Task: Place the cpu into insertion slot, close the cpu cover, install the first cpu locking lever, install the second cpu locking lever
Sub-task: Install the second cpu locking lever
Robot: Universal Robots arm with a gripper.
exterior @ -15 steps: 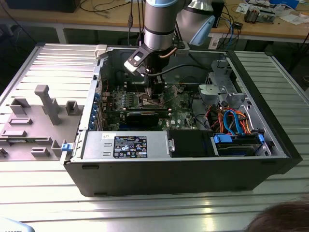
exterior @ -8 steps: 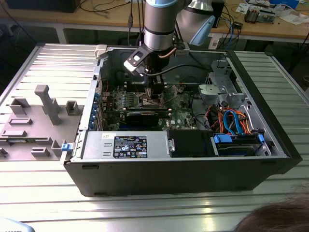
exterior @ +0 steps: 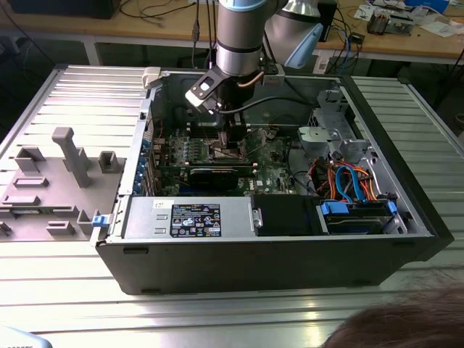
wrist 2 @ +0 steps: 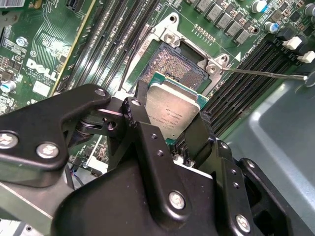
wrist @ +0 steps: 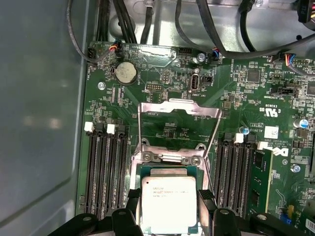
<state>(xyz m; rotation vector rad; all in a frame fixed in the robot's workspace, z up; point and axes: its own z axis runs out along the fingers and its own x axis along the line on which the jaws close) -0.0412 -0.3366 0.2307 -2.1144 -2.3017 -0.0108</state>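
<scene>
Just over insertion slot (wrist 2: 174, 64), gripper (wrist 2: 172, 123) grips cpu (wrist: 170, 204) by opp. edges.

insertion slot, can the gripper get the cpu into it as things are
Probably yes: the cpu cover is swung open, the insertion slot lies bare, and the gripper holds the cpu by its edges just over it.

Open tower computer case (exterior: 290, 264) lies on its side on a ribbed metal table (exterior: 217, 312). Inside: silver power supply (exterior: 188, 217), orange and blue cables (exterior: 348, 181), coin cell battery (wrist: 125, 73), black memory slots (wrist: 106, 167). Grey fixture blocks (exterior: 69, 156) stand at the exterior view's left.
</scene>
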